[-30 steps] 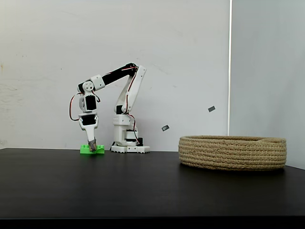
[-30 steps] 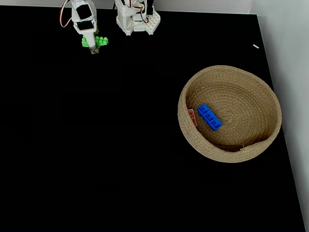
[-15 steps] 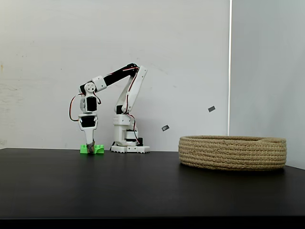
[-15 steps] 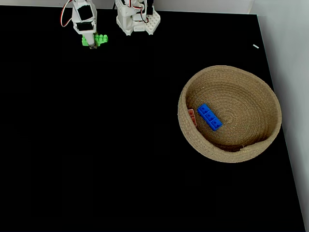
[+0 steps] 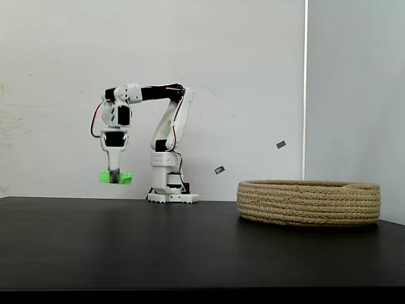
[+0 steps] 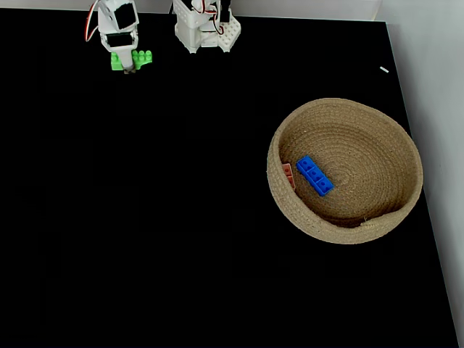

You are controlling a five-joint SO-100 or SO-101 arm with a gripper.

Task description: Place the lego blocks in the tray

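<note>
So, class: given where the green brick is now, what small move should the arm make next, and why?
Probably carry it sideways toward the tray: the gripper holds the green brick clear of the table, and the blue brick and pink brick already lie inside.

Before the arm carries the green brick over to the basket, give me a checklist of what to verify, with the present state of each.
1. Green brick held in the tool: ok, the tool is shut on it.
2. Brick clear of the table: ok, the side-on fixed view shows a gap beneath it.
3. Brick level in the grip: ok, it hangs roughly horizontal.
4. Path to the basket free: ok, bare table lies between.
5. Room in the basket: ok, the blue brick and pink brick lie at its left side in the top-down fixed view.
6. Grip firm enough for the swing: cannot tell.
</note>
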